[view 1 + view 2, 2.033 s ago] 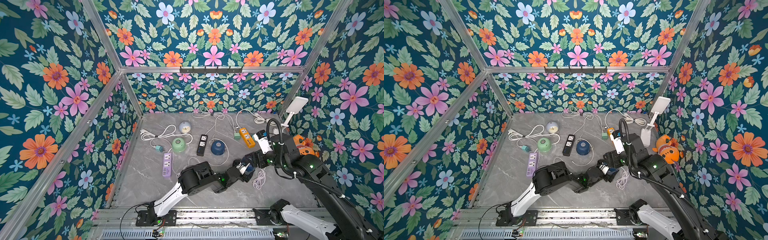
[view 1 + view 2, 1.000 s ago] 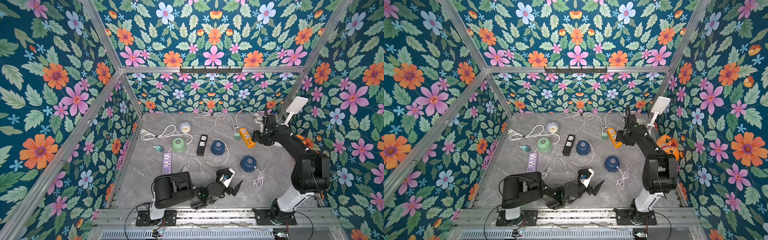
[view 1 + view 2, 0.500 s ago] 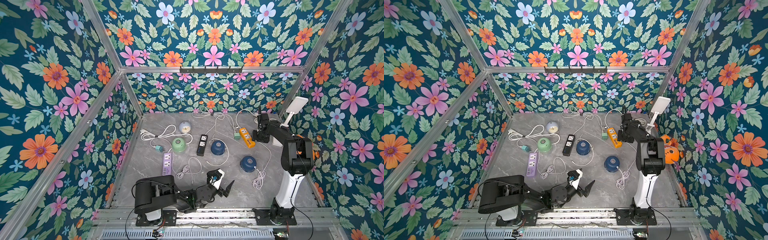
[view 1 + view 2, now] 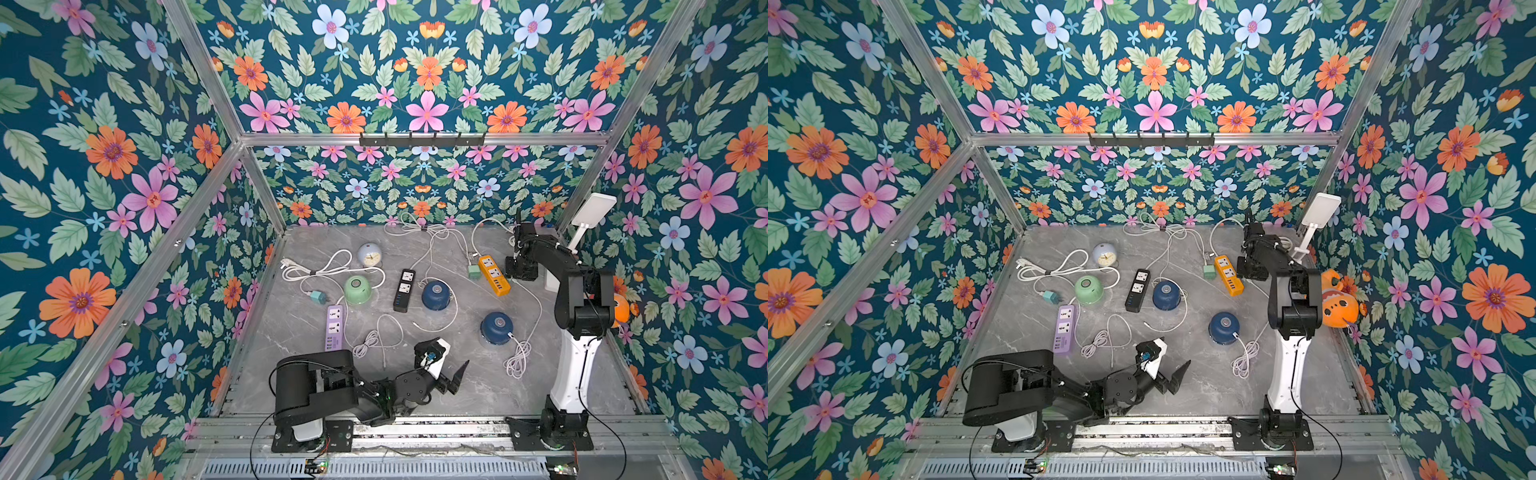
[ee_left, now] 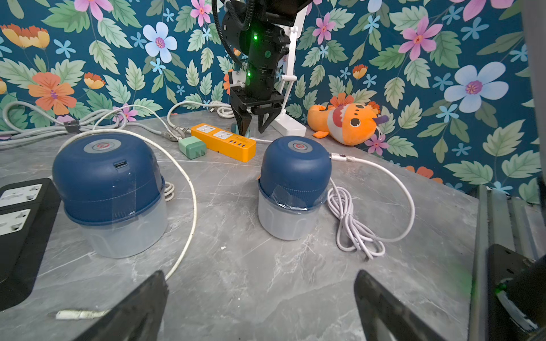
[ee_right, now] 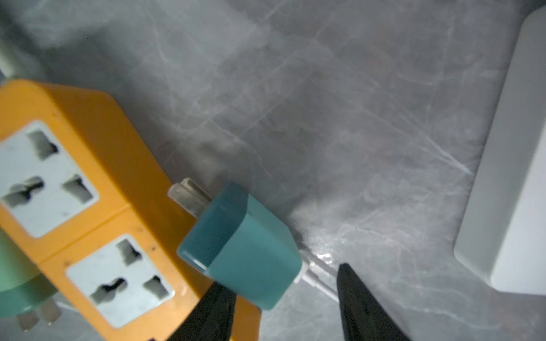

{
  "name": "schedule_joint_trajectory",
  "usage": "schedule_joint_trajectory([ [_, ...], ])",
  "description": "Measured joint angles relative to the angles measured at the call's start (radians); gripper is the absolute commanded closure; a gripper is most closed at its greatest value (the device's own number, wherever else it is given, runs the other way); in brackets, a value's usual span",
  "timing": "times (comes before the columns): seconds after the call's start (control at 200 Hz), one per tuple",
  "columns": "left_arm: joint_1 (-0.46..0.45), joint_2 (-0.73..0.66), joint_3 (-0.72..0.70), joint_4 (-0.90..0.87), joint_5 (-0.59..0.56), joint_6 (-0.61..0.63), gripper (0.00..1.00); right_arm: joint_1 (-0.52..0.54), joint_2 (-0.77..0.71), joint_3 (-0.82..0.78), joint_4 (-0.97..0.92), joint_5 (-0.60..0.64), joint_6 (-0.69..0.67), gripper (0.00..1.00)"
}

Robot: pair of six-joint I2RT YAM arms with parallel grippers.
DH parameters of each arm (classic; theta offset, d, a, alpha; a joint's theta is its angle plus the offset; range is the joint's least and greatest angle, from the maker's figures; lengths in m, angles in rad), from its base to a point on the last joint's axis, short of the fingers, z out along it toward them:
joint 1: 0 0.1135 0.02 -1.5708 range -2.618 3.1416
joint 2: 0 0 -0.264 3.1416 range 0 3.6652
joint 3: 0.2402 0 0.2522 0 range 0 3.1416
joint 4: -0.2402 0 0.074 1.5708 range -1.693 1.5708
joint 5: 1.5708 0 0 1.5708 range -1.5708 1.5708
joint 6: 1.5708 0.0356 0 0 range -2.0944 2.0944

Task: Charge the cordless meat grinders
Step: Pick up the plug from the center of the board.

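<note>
Three cordless meat grinders stand on the grey table: a mint green one (image 4: 358, 289) and two navy ones (image 4: 435, 294) (image 4: 496, 327). The navy grinder nearer the front (image 5: 295, 183) has a white cable (image 5: 381, 171) plugged into its side; the other navy grinder (image 5: 107, 189) shows a bare port. My left gripper (image 4: 451, 365) (image 5: 260, 295) hovers open over bare table in front of them. My right gripper (image 4: 517, 270) (image 6: 283, 295) points down beside the orange power strip (image 6: 74, 192). Its jaws stand apart around the cable end of a teal adapter (image 6: 245, 248) lying on its side.
A black power strip (image 4: 404, 290), a purple one (image 4: 334, 326) and a pale blue clock (image 4: 369, 254) sit left of centre. Loose white cables (image 4: 376, 336) cross the table. A white lamp (image 4: 590, 212) and an orange plush toy (image 5: 345, 122) stand along the right wall.
Both grippers have left the front navy grinder. The left arm has folded back toward the front edge. The right gripper has gone to the orange strip and its jaws have narrowed over the teal adapter.
</note>
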Motion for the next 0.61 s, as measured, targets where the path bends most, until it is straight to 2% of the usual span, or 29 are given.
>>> schedule_joint_trajectory([
  [0.31,0.0,0.014,0.023,-0.027,-0.01,0.0,0.0,-0.002,0.077,0.114,-0.022,-0.023,-0.021,0.47],
  [0.51,0.002,0.016,0.037,-0.045,-0.014,-0.002,0.01,-0.002,0.097,0.131,-0.027,-0.042,-0.039,0.59],
  [0.605,0.01,0.01,0.041,-0.059,-0.012,-0.012,0.01,-0.002,0.097,0.131,-0.028,-0.046,-0.041,0.7],
])
